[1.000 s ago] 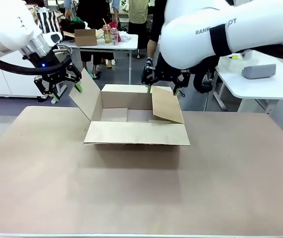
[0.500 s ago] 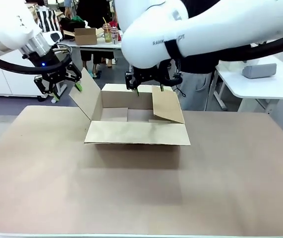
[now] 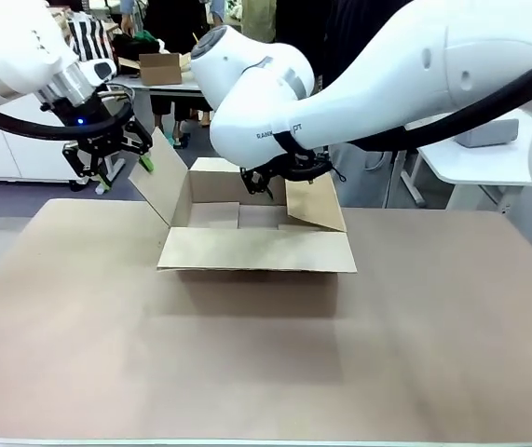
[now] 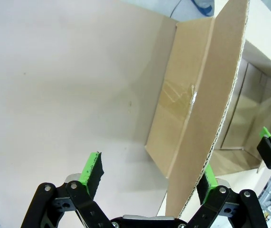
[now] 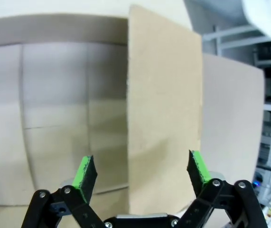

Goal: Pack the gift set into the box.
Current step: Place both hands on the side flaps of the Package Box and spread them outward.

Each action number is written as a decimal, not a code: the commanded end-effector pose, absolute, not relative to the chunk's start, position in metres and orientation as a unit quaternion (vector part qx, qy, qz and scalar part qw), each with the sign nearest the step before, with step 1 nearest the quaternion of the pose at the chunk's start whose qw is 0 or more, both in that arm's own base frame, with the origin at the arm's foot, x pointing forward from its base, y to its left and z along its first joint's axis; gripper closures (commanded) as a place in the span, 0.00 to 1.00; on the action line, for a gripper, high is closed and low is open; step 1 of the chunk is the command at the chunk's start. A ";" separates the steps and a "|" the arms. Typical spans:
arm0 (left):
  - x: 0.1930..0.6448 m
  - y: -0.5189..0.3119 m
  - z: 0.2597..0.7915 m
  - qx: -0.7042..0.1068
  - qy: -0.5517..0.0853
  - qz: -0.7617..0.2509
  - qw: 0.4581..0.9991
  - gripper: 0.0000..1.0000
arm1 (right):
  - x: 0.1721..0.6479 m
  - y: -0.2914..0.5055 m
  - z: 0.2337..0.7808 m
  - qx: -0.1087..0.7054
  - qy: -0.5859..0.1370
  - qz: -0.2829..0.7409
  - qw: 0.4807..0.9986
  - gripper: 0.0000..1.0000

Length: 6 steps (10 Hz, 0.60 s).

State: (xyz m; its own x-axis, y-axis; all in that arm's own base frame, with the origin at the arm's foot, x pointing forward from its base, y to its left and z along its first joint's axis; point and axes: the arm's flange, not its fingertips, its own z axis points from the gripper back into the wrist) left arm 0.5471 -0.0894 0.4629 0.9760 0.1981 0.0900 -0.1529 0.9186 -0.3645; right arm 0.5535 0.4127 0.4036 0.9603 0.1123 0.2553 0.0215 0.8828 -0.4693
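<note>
At the box (image 3: 256,250), left hand (image 4: 150,170) spread, right hand (image 5: 141,166) spread

My left gripper (image 3: 121,166): jaws spread wide, wrist angled downward. My right gripper (image 5: 141,170): jaws spread wide, arm reaching across the middle, wrist pointing down.

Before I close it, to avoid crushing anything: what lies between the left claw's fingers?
The box's left flap, close to one pad in the left wrist view; the left claw is open.
</note>
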 end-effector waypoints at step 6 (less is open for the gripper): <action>0.546 -0.090 0.465 -0.174 -0.064 0.096 0.978 0.00 | 0.554 0.353 0.433 -0.262 -0.139 -0.046 0.954 0.00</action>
